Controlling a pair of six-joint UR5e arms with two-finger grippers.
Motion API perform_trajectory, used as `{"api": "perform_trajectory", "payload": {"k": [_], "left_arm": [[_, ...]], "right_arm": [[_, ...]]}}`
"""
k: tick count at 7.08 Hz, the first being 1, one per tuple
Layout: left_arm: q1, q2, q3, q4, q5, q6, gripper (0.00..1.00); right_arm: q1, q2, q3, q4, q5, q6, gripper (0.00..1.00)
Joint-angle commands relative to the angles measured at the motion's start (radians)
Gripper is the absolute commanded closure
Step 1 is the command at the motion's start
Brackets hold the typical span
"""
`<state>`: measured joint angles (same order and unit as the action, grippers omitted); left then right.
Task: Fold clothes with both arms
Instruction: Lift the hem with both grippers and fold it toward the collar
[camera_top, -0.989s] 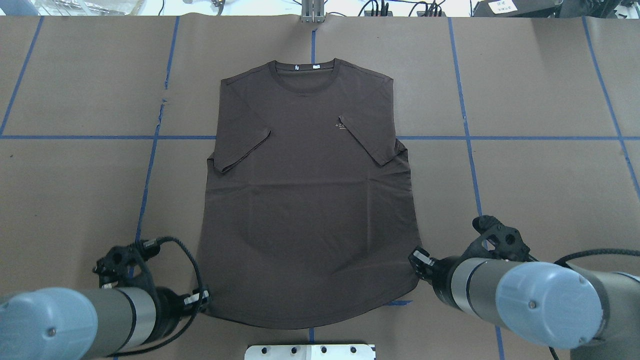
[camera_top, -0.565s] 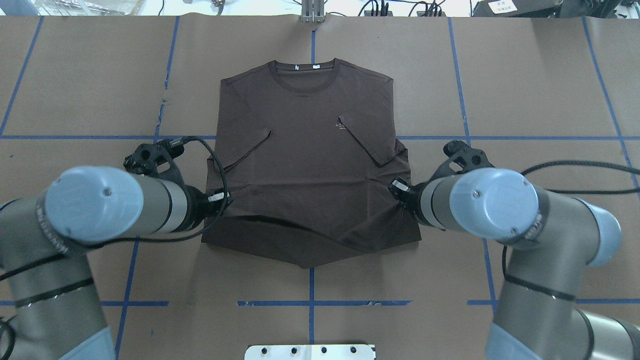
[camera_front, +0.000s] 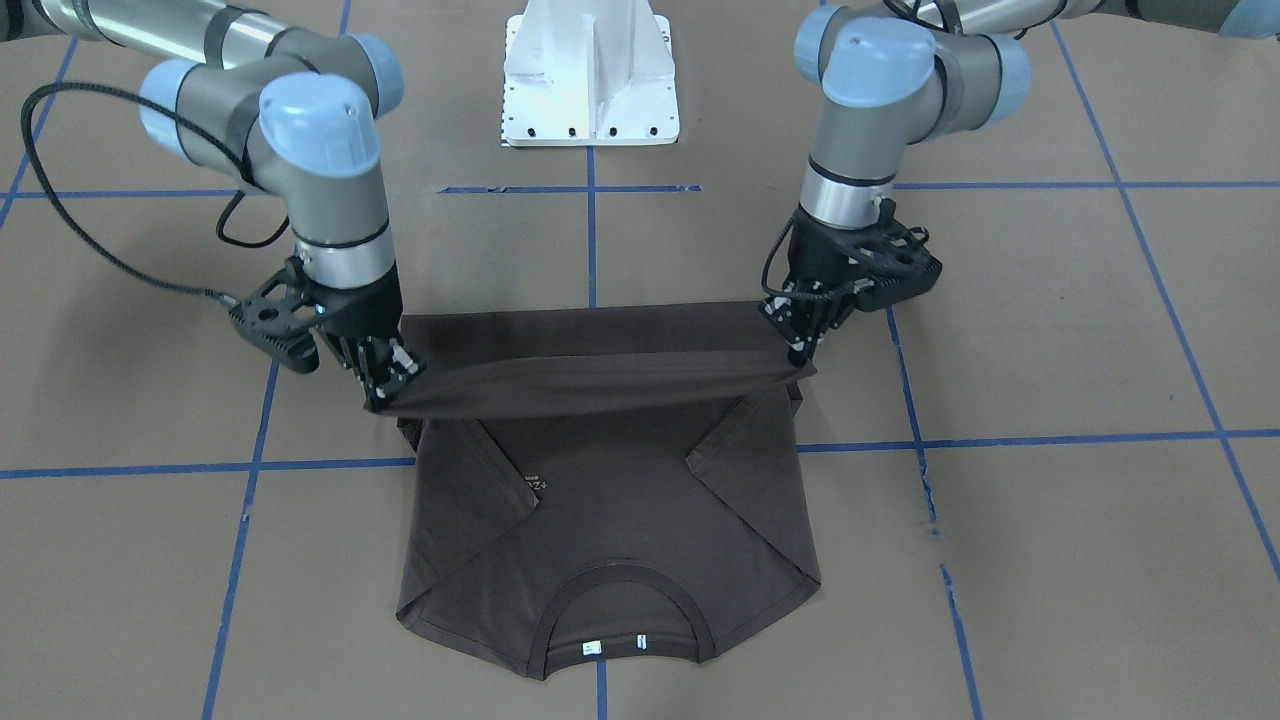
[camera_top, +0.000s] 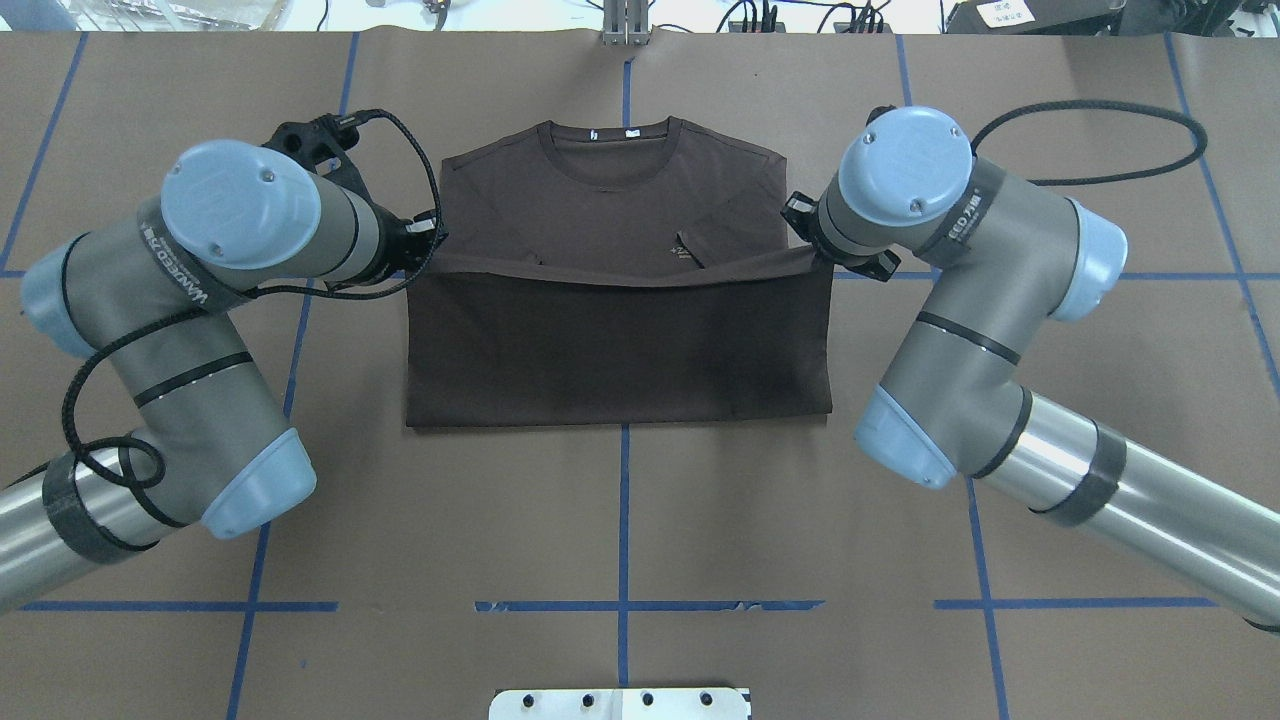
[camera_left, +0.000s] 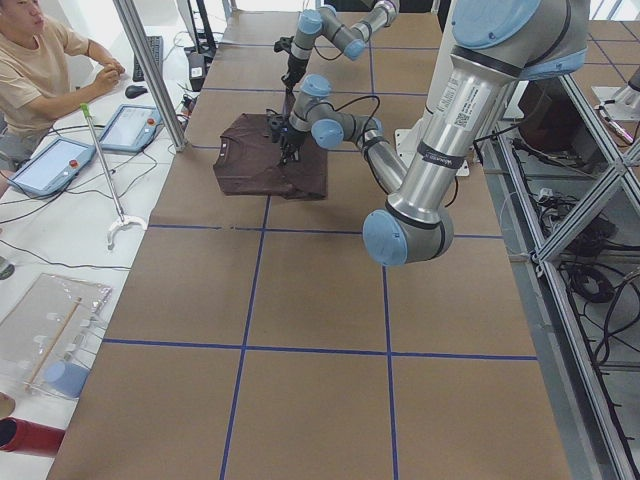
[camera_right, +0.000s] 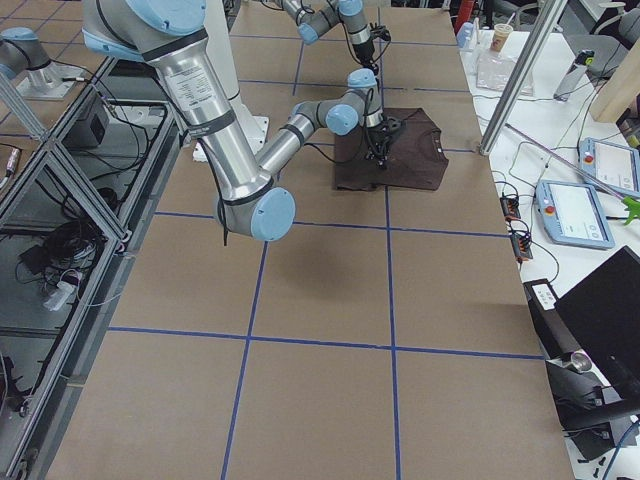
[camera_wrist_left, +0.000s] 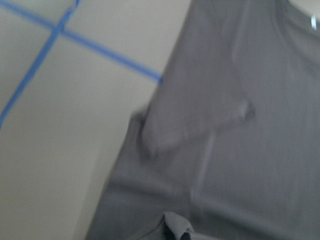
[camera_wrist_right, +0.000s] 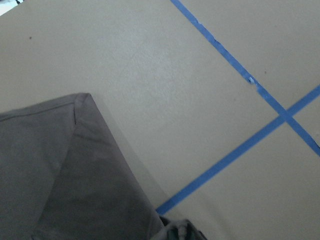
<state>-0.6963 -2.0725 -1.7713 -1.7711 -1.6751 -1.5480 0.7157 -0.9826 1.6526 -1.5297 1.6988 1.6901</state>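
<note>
Two grippers, one hem: bottom-to-collar fold, mid-carry

Item: T-shirt (camera_top: 620, 345), flat on the table (camera_top: 450, 520), collar at the far edge, sleeves folded in.
Step, as judged: the lower half is going over the chest.
Left gripper (camera_front: 797, 348) and right gripper (camera_front: 385, 383) each pinch a hem corner, jaws closed on cloth. The hem runs taut between them, raised above the chest.
The left wrist view is blurred.
Arms: elbows bent, wrists pointing down.
Next: carry the hem to the collar (camera_front: 620, 574), lower it level, release together.

Robotics lab: blue-taped table (camera_top: 1100, 400), aluminium framing (camera_left: 149, 70), teach pendants (camera_left: 50, 165), seated operator (camera_left: 35, 60).
</note>
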Motion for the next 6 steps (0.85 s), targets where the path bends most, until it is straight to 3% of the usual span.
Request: {"api": "perform_trajectory", "payload": {"k": [1, 3, 4, 6], "left_arm": [[-0.026, -0.049, 0.149, -0.135, 0.037, 0.014, 1.0], [-0.037, -0.104, 0.357, -0.313, 0.08, 0.014, 1.0], [-0.043, -0.119, 0.412, -0.358, 0.08, 0.014, 1.0], [-0.054, -0.124, 0.447, -0.389, 0.098, 0.014, 1.0]], "right_arm": [[0.047, 0.103, -0.191, 0.098, 0.039, -0.012, 1.0], [0.08, 0.16, -0.375, 0.227, 0.045, -0.091, 1.0], [0.085, 0.192, -0.477, 0.322, 0.044, -0.101, 1.0], [0.096, 0.22, -0.522, 0.335, 0.044, -0.142, 1.0]]}}
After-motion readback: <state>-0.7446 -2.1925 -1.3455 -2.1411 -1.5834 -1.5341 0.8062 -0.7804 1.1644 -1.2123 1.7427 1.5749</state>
